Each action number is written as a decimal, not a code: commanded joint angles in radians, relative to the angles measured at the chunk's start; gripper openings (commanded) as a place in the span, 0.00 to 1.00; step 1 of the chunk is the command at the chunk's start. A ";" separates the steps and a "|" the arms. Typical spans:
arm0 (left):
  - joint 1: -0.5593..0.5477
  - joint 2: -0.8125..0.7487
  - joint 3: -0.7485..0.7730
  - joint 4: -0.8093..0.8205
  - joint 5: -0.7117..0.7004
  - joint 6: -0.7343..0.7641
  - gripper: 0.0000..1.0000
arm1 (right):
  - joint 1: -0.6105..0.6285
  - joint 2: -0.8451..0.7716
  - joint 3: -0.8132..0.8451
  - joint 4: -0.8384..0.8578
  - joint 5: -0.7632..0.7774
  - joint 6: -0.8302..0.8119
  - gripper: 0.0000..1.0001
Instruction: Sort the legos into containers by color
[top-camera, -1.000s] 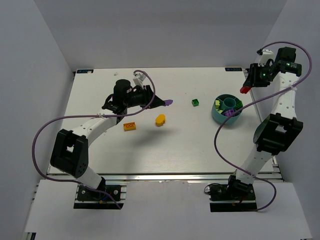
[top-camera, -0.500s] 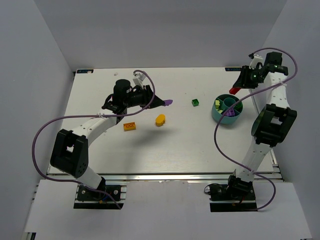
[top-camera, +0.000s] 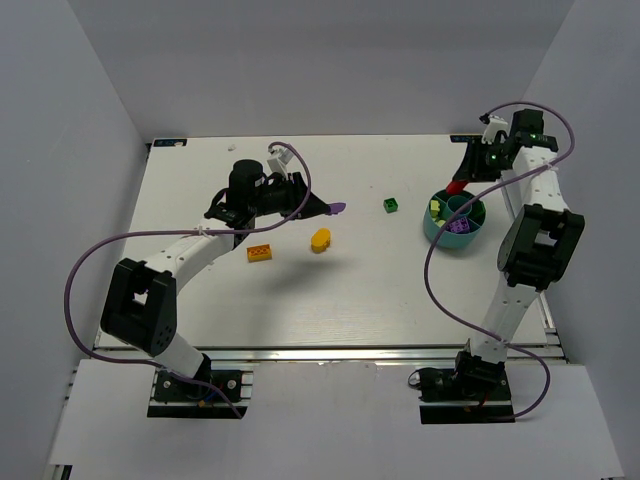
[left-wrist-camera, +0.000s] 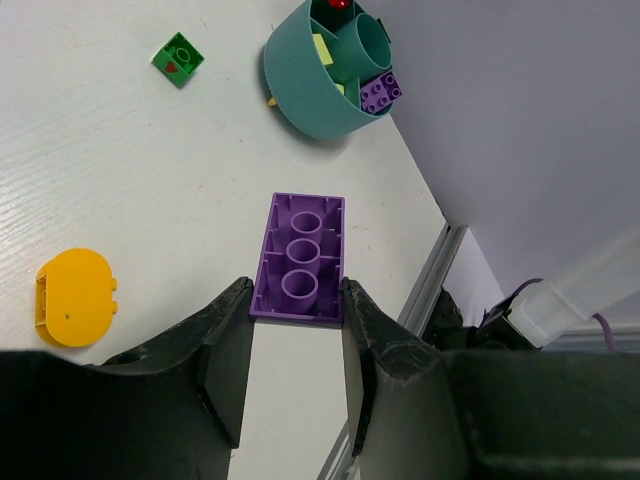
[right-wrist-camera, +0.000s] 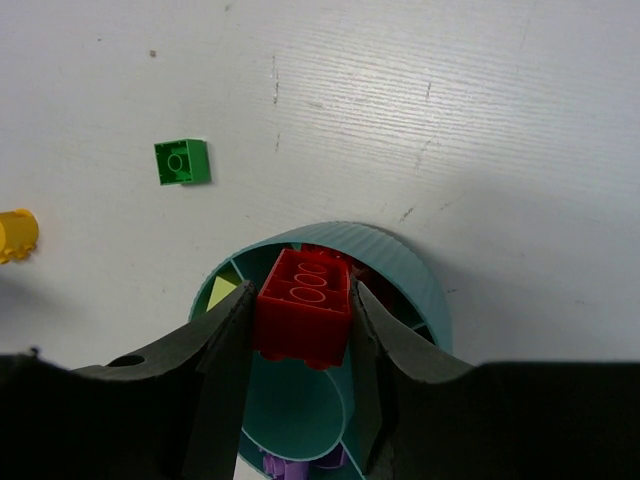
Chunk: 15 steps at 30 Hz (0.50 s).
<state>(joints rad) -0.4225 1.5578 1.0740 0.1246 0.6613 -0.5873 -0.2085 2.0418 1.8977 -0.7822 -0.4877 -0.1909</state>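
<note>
Between my fingers, my right gripper (right-wrist-camera: 300, 312) is closed part-way on a red brick (right-wrist-camera: 305, 300), pinched by its long sides so that its shorter side seems to span the gap, hollow underside turned to the wrist camera. Straight beneath it lies the teal bowl (right-wrist-camera: 410, 268). The brick hangs over the ring between the wall and the central cup (right-wrist-camera: 295, 400), above a segment where I can make out something red. So I judge the drop calls for little more than a short descent and letting go. My right arm stands tall at the table's far right edge, its wrist folded over and pointing down and leftward into the bowl. Farther out on the table (top-camera: 380, 290), a green brick (right-wrist-camera: 182, 162) lies well apart from the bowl, and beyond it sits the oval piece (right-wrist-camera: 14, 236). An orange brick (top-camera: 260, 253) lies past that. My left gripper (left-wrist-camera: 297, 300) clamps a purple brick (left-wrist-camera: 300, 255) by its long sides, the long axis pointing away from the fingers toward the bowl. A purple piece (left-wrist-camera: 382, 92) already lies in there. That arm is bent at the elbow over the table's left half, so the right arm is much nearer the bowl.
</note>
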 joint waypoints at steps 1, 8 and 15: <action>-0.005 -0.031 0.035 -0.011 -0.006 0.012 0.00 | 0.003 0.003 -0.025 0.020 0.031 -0.016 0.00; -0.005 -0.033 0.030 -0.011 -0.003 0.015 0.00 | 0.003 -0.038 -0.095 0.001 0.054 -0.051 0.00; -0.005 -0.028 0.038 -0.010 0.001 0.017 0.00 | 0.003 -0.057 -0.109 0.006 0.044 -0.061 0.51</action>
<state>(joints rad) -0.4229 1.5578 1.0744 0.1127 0.6613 -0.5838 -0.2073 2.0426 1.7844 -0.7753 -0.4400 -0.2333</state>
